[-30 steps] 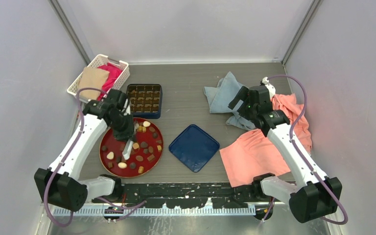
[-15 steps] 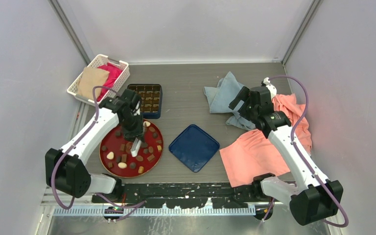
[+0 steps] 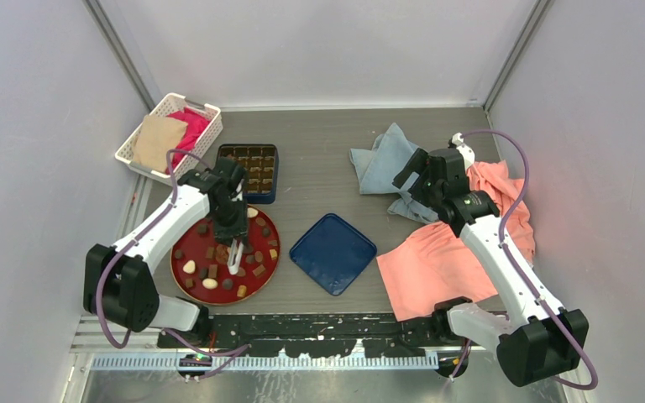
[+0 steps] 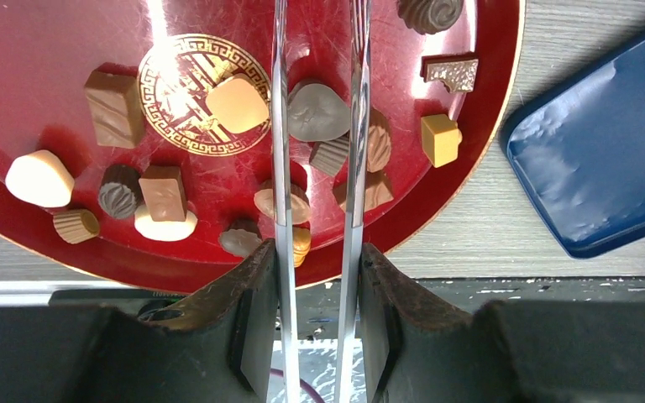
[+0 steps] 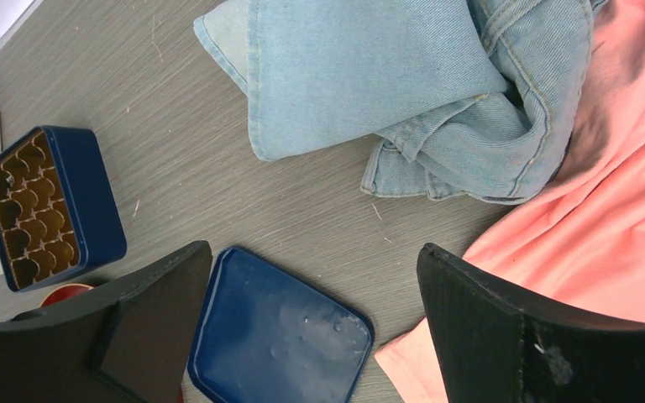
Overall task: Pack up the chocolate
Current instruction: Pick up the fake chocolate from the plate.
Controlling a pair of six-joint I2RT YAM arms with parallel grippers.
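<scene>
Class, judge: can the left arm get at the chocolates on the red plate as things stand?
Probably yes: the left gripper holds tongs over the plate, several chocolates lie between their blades, and nothing covers them.

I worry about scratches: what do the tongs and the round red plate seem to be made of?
The tongs: polished metal, probably steel, judging by thin, mirror-bright silver blades. The red plate: glossy lacquer or plastic, unclear which; bright glare streaks and a gold printed emblem.

No words, numbers or brand marks can be read anywhere. The plate (image 4: pixel 34 42) bears only a round gold ornament (image 4: pixel 176 88), a key-pattern ring without letters.
</scene>
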